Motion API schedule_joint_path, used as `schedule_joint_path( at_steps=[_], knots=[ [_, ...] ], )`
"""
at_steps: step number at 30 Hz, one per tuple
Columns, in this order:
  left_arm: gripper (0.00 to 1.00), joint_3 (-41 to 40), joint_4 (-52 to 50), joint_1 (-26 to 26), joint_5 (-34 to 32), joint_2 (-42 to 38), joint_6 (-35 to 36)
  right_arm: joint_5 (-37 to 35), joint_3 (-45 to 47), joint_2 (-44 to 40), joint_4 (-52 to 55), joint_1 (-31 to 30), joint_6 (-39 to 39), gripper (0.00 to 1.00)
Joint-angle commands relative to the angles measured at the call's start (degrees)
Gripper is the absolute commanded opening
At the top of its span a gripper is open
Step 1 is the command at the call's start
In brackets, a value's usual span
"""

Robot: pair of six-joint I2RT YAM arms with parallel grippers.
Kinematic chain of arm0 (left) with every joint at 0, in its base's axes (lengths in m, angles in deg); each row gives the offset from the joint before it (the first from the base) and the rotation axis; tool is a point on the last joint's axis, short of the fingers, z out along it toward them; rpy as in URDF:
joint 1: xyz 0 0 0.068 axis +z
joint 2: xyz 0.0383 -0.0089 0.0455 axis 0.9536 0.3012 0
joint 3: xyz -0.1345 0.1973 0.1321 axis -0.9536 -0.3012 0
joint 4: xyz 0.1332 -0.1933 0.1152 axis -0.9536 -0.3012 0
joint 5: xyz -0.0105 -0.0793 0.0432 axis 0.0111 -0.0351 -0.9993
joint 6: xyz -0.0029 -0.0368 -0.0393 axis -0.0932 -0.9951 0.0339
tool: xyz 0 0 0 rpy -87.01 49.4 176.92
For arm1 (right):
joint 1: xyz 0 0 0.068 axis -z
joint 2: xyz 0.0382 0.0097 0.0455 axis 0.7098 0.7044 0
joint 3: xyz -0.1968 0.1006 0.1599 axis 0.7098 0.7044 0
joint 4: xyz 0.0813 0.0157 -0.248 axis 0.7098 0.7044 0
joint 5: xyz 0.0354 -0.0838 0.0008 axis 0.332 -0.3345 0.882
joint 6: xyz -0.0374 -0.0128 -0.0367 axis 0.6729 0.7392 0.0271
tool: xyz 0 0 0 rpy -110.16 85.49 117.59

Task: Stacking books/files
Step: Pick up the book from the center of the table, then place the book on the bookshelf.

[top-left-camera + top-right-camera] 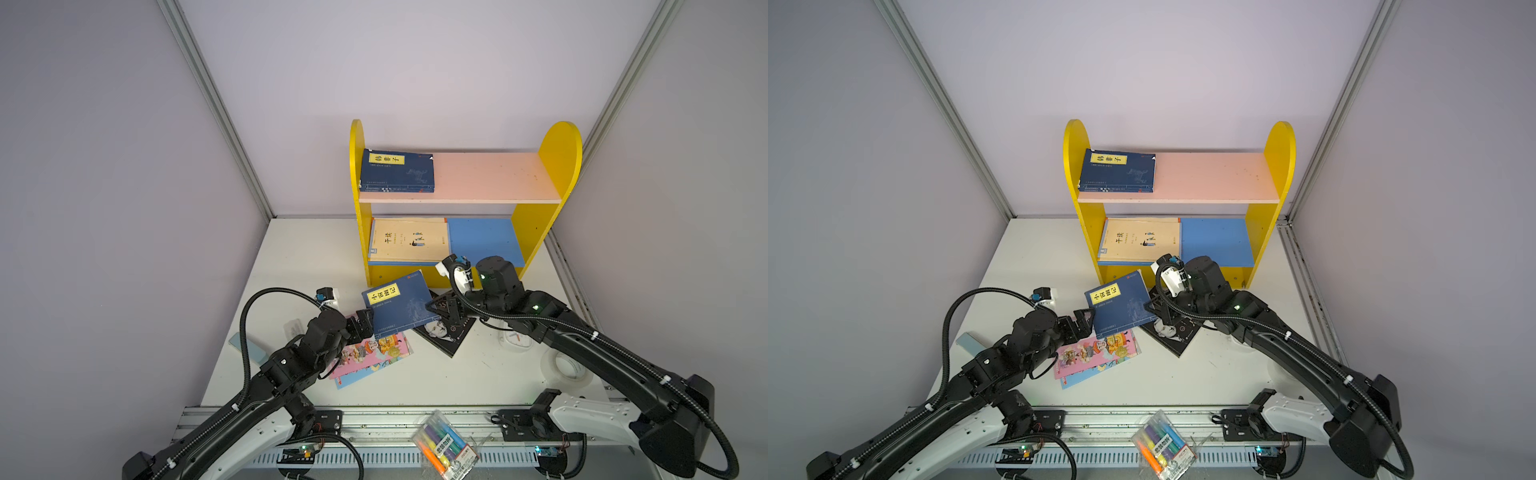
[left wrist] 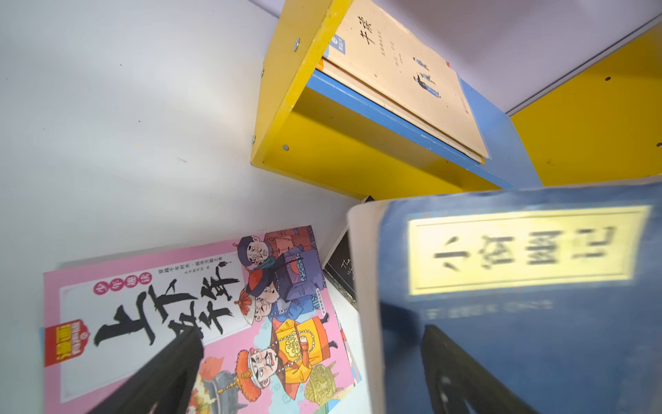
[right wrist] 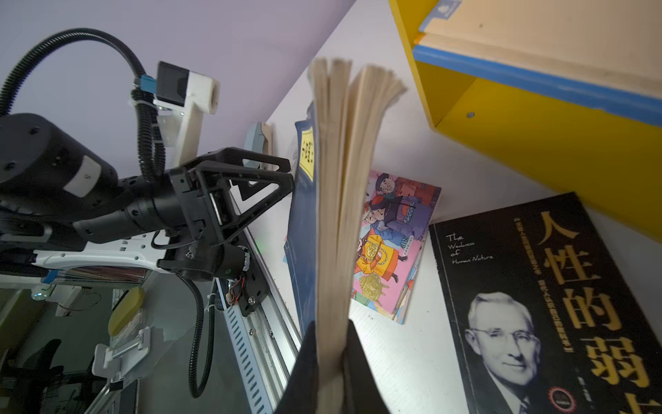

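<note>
White table (image 1: 291,266) — two cartoon books (image 1: 374,355), one black book (image 1: 446,337); right pincer (image 1: 434,311) clamps navy book (image 1: 399,307), left pincer (image 1: 368,322) wide apart.

Robotics lab test booth; plain lilac wall panels (image 1: 415,62) in aluminium frame posts (image 1: 217,108) close in behind and beside a small yellow shelf unit (image 1: 559,158); the unit stands on a white table (image 1: 457,374); in front of it, a black left arm (image 1: 291,374) and right arm (image 1: 602,353) are mounted on an aluminium rail (image 1: 374,419) beside a slotted cable duct (image 1: 386,458).
</note>
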Motion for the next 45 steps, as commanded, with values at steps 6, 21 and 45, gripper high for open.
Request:
schedule_joint_path(
  at_steps=[6,21,45],
  knots=[
    [0.98,0.0,0.2,3.4,3.3,-0.1,3.0,1.1,-12.3,-2.9,9.4,4.4,5.7,0.0],
    [0.98,0.0,12.3,5.1,12.1,8.9,7.7,10.9,-32.5,2.3,4.4,13.1,-0.8,0.0],
    [0.98,0.0,17.1,6.5,14.1,14.6,7.8,11.1,-49.4,20.7,-7.8,22.8,-12.5,0.0]
  ],
)
